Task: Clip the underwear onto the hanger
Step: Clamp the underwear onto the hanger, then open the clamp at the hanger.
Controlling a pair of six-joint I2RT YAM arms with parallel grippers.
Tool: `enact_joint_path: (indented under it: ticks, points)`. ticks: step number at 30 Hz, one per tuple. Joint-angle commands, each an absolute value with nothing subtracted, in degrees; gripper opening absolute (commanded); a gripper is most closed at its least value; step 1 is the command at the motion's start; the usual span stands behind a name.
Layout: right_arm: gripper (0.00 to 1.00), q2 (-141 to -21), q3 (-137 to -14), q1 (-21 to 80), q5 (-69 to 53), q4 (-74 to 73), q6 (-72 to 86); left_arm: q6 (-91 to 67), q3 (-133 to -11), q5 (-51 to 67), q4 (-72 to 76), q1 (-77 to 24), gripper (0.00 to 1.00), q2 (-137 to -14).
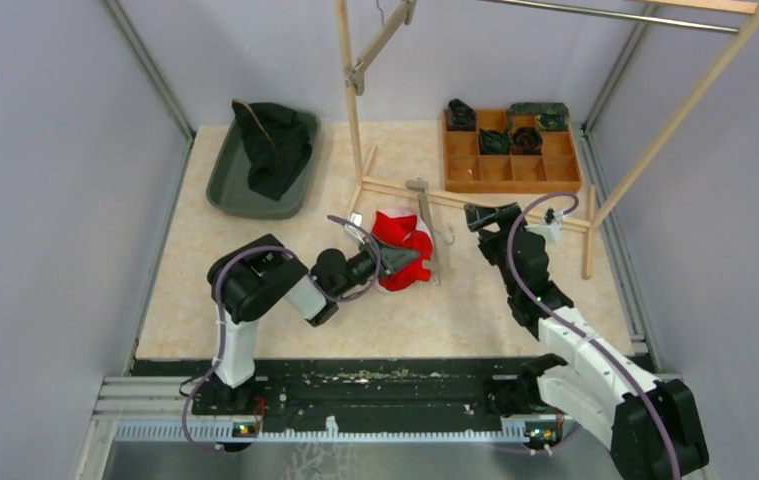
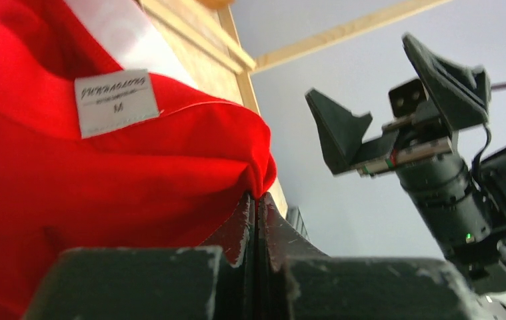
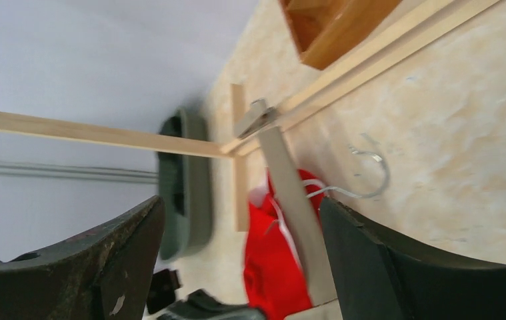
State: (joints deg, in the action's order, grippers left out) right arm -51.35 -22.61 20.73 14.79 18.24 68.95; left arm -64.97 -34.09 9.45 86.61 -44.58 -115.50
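The red underwear [image 1: 402, 245] lies mid-table, bunched beside and under the hanger [image 1: 425, 235], a flat beige bar with a wire hook [image 1: 447, 236]. My left gripper [image 1: 410, 258] is shut on a fold of the underwear's edge. In the left wrist view the red cloth [image 2: 103, 180] with its white size label [image 2: 117, 101] fills the left, pinched between the shut fingertips [image 2: 245, 213]. My right gripper [image 1: 485, 215] hovers open to the right of the hanger, holding nothing. Through the right gripper [image 3: 241, 203] I see the hanger bar [image 3: 290, 200], its hook [image 3: 373, 175], a clip [image 3: 260, 117] at the bar's far end and the underwear [image 3: 270, 267].
A grey-green tub [image 1: 230, 180] holding dark garments stands at the back left. A wooden compartment tray [image 1: 510, 175] with dark rolled garments sits at the back right. The wooden rack's post [image 1: 350, 100] and base rails [image 1: 485, 207] run just behind the hanger.
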Motion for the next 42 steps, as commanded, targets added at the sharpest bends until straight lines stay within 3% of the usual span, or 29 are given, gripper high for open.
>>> enact_joint_path:
  ticks: [1, 15, 16, 19, 20, 21, 22, 23, 28, 34, 37, 42]
  points:
    - [0.84, -51.4, -27.2, 20.3, 18.4, 10.0, 54.5, -67.4, -31.2, 12.4, 93.9, -45.9, 0.00, -116.9]
    - [0.82, -61.1, -33.7, 20.3, 12.8, 9.8, 37.4, -66.7, -21.4, 15.6, 91.3, -42.9, 0.00, -114.7]
    - [0.81, -61.7, -34.3, 20.3, 12.5, 9.3, 37.0, -66.5, -21.4, 17.2, 90.9, -42.0, 0.03, -114.9]
    - [0.81, -63.2, -35.1, 20.3, 11.7, 9.2, 36.0, -66.0, -20.6, 20.8, 92.1, -38.9, 0.29, -115.4]
    - [0.81, -63.5, -35.1, 20.3, 11.6, 9.3, 35.8, -66.1, -19.5, 20.5, 93.9, -38.1, 0.43, -115.4]
    - [0.81, -63.6, -35.1, 20.3, 11.5, 9.5, 35.7, -66.1, -18.0, 19.4, 95.7, -37.3, 0.64, -115.0]
    - [0.81, -63.7, -34.9, 20.3, 11.5, 9.7, 35.7, -65.8, -16.7, 17.9, 96.8, -36.7, 0.93, -114.1]
    - [0.81, -63.7, -34.8, 20.3, 11.5, 9.8, 35.7, -64.8, -16.0, 16.8, 96.6, -36.1, 0.99, -112.9]
    - [0.80, -62.7, -34.6, 20.3, 11.8, 9.9, 35.2, -55.1, -17.7, 15.7, 81.0, -35.1, 1.00, -101.9]
    - [0.80, -60.4, -34.2, 20.3, 12.9, 9.3, 34.8, -39.2, -29.2, 10.3, 51.8, -38.3, 1.00, -88.6]
    - [0.80, -59.1, -34.0, 20.3, 14.1, 9.1, 34.7, -30.9, -34.9, 5.5, 42.7, -42.0, 0.91, -86.5]
    - [0.80, -57.6, -35.0, 20.2, 18.0, 6.6, 34.9, -19.9, -45.9, -6.6, 28.3, -50.0, 0.84, -91.4]
